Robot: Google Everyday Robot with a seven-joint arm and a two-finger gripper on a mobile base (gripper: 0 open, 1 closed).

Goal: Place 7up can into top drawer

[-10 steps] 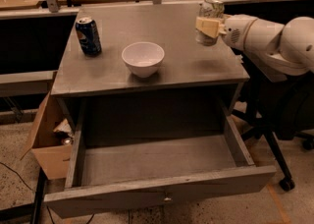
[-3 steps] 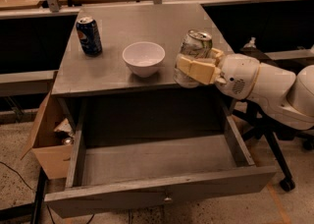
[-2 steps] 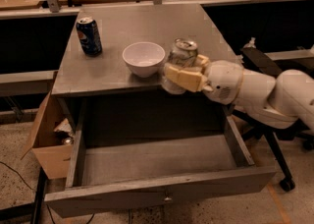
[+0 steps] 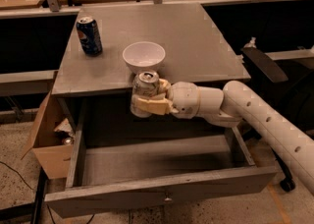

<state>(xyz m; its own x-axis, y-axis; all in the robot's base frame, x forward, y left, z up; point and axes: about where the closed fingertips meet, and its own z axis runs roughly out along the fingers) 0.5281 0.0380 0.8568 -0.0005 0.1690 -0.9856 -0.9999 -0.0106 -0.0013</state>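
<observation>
The 7up can (image 4: 144, 85), silvery with a pull-tab top, is held upright in my gripper (image 4: 147, 102), whose tan fingers (image 4: 153, 104) are shut around its body. My white arm reaches in from the right. The can hangs over the back left part of the open top drawer (image 4: 157, 161), just in front of the cabinet top's front edge and below the white bowl. The drawer is pulled fully out, its front panel with a small knob (image 4: 168, 199) nearest the camera. Its inside looks bare.
A white bowl (image 4: 143, 56) and a dark blue Pepsi can (image 4: 89, 35) stand on the grey cabinet top (image 4: 196, 41). A brown cardboard box (image 4: 46, 142) sits on the floor to the left of the drawer. A black chair (image 4: 265, 63) stands at the right.
My gripper has carried the 7up can from the right side of the cabinet top leftward and down, past the front edge, to a spot over the open drawer.
</observation>
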